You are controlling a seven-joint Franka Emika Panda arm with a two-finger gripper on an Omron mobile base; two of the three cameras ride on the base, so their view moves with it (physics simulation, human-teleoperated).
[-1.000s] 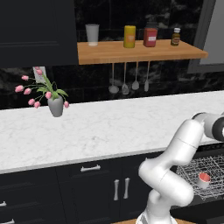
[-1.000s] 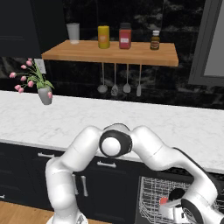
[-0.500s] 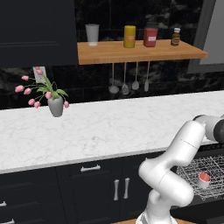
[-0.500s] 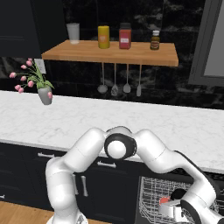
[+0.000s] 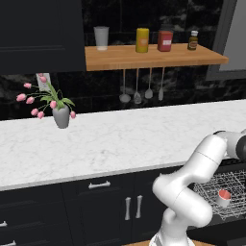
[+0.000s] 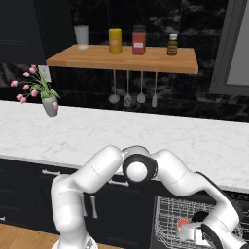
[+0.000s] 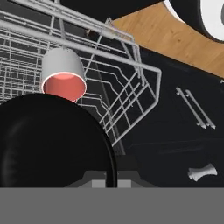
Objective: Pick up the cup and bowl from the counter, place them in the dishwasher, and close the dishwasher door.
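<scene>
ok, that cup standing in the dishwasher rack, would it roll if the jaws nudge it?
The cup stands upright with round, tapered walls, so it probably rolls only if it tips over. The rack wires around it likely stop it quickly. It looks smooth and rigid, possibly slippery.

no readable text, labels or numbers

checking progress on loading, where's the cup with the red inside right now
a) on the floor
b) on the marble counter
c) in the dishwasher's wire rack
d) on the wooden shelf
c: the cup sits among the grey wires of the dishwasher rack, below the counter.
</scene>
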